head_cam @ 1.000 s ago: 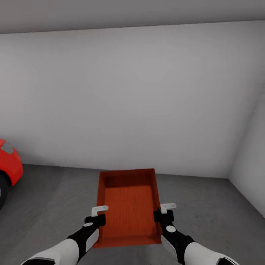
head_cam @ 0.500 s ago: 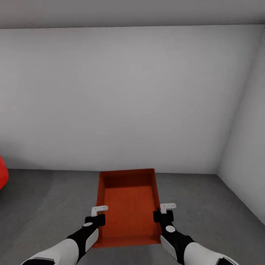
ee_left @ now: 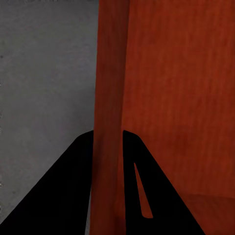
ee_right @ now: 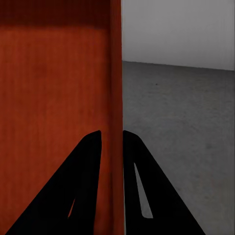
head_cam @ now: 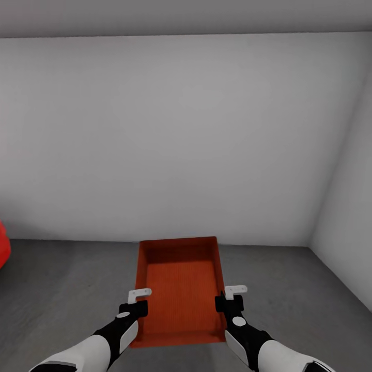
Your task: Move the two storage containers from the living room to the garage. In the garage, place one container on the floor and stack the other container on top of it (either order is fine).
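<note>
At the far left edge of my head view a sliver of something bright red point(head_cam: 3, 243) pokes in above the floor point(head_cam: 62, 289), which is mottled grey concrete running back to a plain white wall point(head_cam: 170, 139).

My left gripper point(head_cam: 137, 301) comes next: its fingers point(ee_left: 73, 196) are pinched narrow on the left side wall of the storage container point(head_cam: 180, 289), one finger outside and one inside, as my left wrist view shows with the orange-red wall point(ee_left: 108, 122) running straight up between the two dark tips.

The container itself sits in the middle, held between my two arms above the concrete, open top facing up, its ribbed bottom visible and bare (I see just this one bin). Its far end points toward the white wall.

My right gripper point(head_cam: 231, 298) grips the opposite side wall in the same way, fingers point(ee_right: 78, 196) closed narrow with the thin orange-red wall point(ee_right: 115, 98) clamped between them; the bin's inside lies to one side of that wall and grey concrete point(ee_right: 181, 147) to the other.

Farthest right, a second white wall point(head_cam: 351, 217) meets the back wall at a corner
</note>
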Controlling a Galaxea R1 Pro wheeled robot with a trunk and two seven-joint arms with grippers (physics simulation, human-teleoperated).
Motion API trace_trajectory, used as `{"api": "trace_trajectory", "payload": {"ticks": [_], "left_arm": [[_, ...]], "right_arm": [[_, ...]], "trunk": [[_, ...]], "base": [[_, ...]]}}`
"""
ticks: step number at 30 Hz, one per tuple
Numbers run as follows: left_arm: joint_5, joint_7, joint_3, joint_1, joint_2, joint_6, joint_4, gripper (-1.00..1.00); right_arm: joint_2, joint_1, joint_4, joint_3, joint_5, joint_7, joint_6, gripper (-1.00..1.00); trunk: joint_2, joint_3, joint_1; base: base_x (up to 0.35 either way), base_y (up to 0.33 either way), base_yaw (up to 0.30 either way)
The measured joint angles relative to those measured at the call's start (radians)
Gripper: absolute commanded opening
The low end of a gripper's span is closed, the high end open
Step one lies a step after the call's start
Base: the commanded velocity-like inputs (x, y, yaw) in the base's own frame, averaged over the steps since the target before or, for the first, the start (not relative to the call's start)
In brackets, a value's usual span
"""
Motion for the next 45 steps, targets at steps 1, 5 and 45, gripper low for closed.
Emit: {"api": "trace_trajectory", "payload": {"ticks": [1,5,45], "left_arm": [[0.0,0.0,0.0,0.0,0.0,0.0,0.0,-1.0],[0.0,0.0,0.0,0.0,0.0,0.0,0.0,-1.0],[0.007,-0.005,-0.024,0.004,0.0,0.0,0.003,-1.0]], "right_arm": [[0.0,0.0,0.0,0.0,0.0,0.0,0.0,-1.0],[0.0,0.0,0.0,0.0,0.0,0.0,0.0,-1.0],[0.001,0.049,-0.054,-0.216,0.212,0.004,0.022,-1.0]], "trunk": [[0.0,0.0,0.0],[0.0,0.0,0.0],[0.0,0.0,0.0]], "base": [[0.247,0.225,0.0],[0.247,0.232,0.0],[0.202,0.132,0.0]]}}
